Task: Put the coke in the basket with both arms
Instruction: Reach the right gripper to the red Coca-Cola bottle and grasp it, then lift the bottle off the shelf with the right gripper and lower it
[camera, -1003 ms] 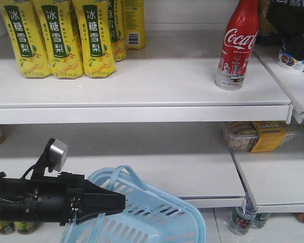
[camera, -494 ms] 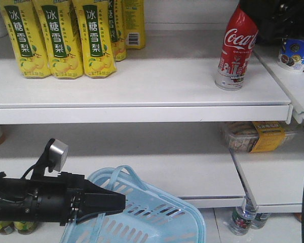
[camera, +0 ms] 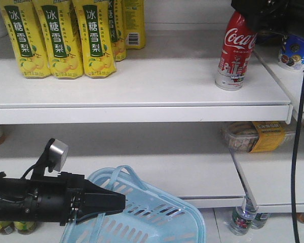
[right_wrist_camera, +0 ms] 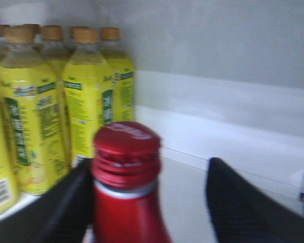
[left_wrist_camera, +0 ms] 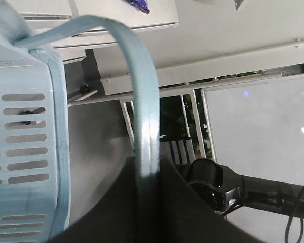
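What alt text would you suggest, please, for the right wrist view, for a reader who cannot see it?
The red cap and neck of the coke fill the foreground between the two open black fingers of the right gripper, much closer to the one at picture left. Rows of yellow bottles with tan caps stand on the white shelf at left.

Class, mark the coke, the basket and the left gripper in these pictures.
coke (camera: 236, 48): front view, on the red labelled body.
basket (camera: 159, 215): front view, on the slotted side wall.
left gripper (camera: 120, 201): front view, at its fingertips.
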